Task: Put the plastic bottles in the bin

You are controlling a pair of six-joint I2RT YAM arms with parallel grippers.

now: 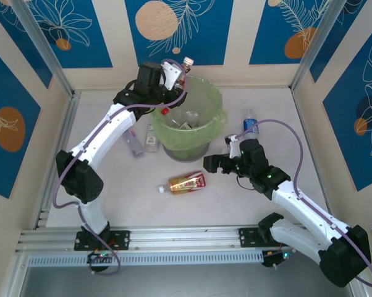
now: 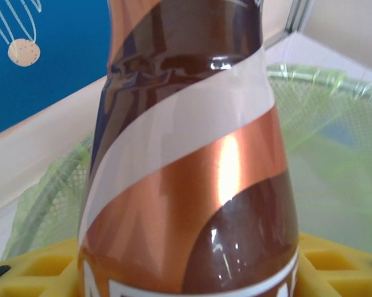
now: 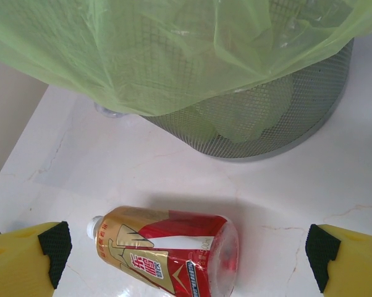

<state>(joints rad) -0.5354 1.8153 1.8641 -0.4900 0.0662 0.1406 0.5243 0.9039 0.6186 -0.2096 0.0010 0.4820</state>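
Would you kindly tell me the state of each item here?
Bin: upright, lined, bottles inside.
Brown bottle: gripped in left jaws above bin.
Red-gold bottle: lying sideways, capped, not between the open right jaws.
Blue-labelled bottle: on table, untouched.
Left-side bottles: on table, untouched.

Green-lined bin (image 1: 218, 119) stands upright; red-gold bottle (image 1: 187, 182) lies beside it, copper-labelled bottle (image 2: 192, 204) above its rim.

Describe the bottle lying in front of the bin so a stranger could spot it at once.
Find the grey mesh bin with the lime-green bag at the centre. Just nearer than it, one bottle lies on its side. Its red-and-gold label sets it apart from the clear bottles left of the bin and the blue-labelled one to its right.
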